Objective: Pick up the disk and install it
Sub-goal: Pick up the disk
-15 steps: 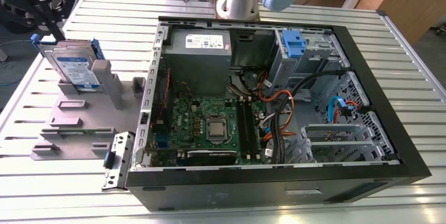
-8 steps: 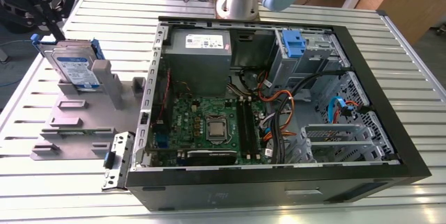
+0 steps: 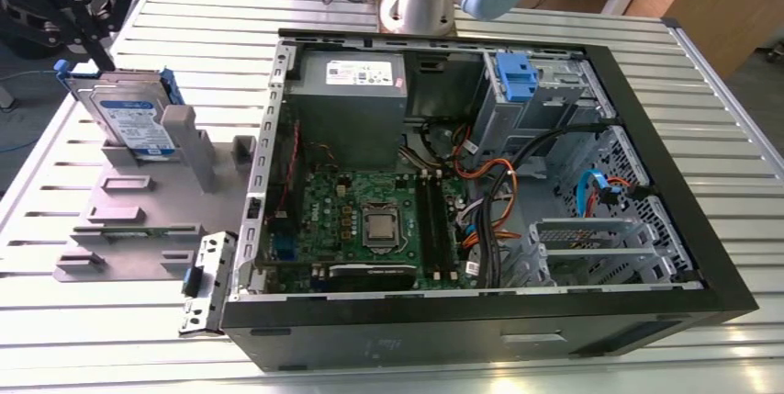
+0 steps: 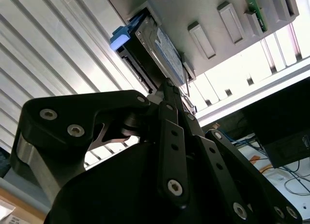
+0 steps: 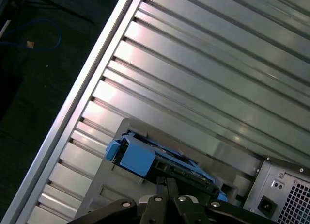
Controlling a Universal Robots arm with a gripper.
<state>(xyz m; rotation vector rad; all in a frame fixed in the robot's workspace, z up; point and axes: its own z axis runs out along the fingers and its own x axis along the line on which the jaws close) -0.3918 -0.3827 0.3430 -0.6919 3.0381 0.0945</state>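
at the exterior view's left, tool atop the upright disk; disk label in second wrist view; tool fully shut

The disk (silver, blue-railed) leans on edge in the grey stand.

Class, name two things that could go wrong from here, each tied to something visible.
1. The disk leans on edge between posts of the grey stand, the gripper at its top edge; a skewed lift could wedge or drop it.
2. Loose cables crowd the open computer case near its blue drive bay; the disk might snag them.
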